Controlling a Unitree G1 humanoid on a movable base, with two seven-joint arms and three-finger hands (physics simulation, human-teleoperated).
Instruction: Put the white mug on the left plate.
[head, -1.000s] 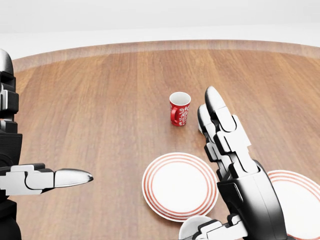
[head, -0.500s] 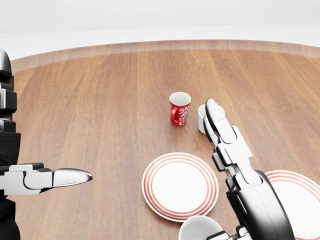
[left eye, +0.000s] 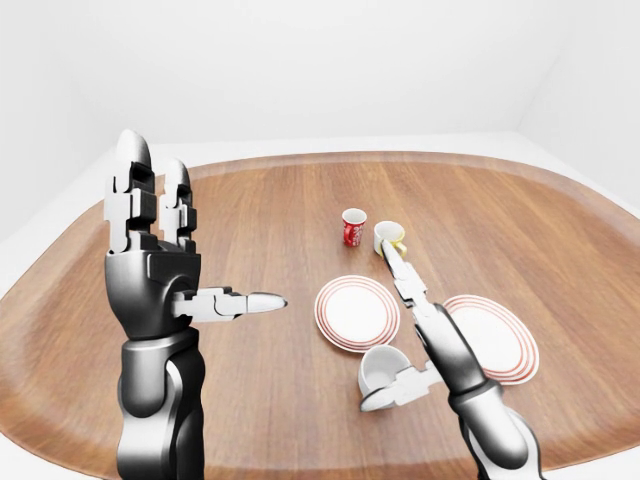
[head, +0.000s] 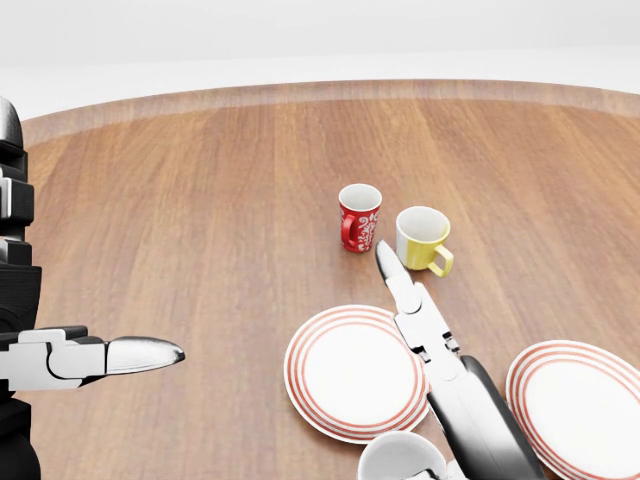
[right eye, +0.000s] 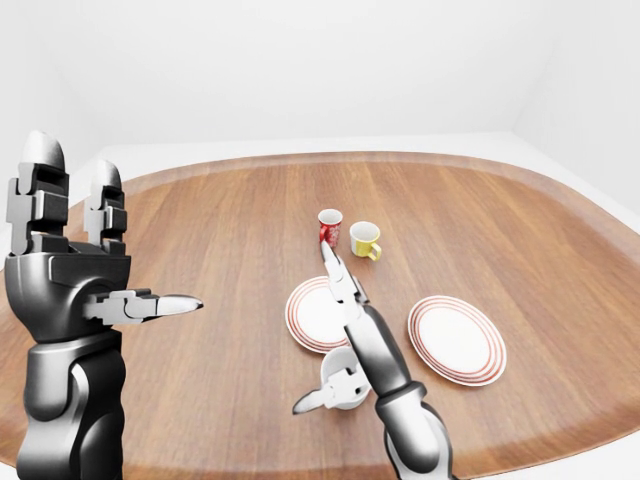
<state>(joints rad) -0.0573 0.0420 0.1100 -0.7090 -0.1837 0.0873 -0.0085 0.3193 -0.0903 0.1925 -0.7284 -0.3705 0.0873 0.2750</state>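
The white mug (left eye: 381, 368) sits upright on the table just below the left plate (left eye: 357, 312), a white plate with red rings; the mug also shows at the bottom edge of the head view (head: 392, 462). My right hand (left eye: 405, 335) is open, its fingers (head: 405, 290) stretched flat over the plate's right rim and pointing at the mugs above. Its thumb (left eye: 395, 392) rests against the white mug without closing round it. My left hand (left eye: 200, 245) is open and empty, raised at the left, well apart from the plate.
A red patterned mug (head: 358, 217) and a yellow mug (head: 422, 240) stand side by side above the left plate. A second red-ringed plate (left eye: 492, 338) lies to the right. The rectangular wooden table (left eye: 260, 220) has a flat top.
My right hand's fingers have dropped from upright to flat, uncovering the yellow mug and more of the right plate. The left hand and the mugs have not moved.
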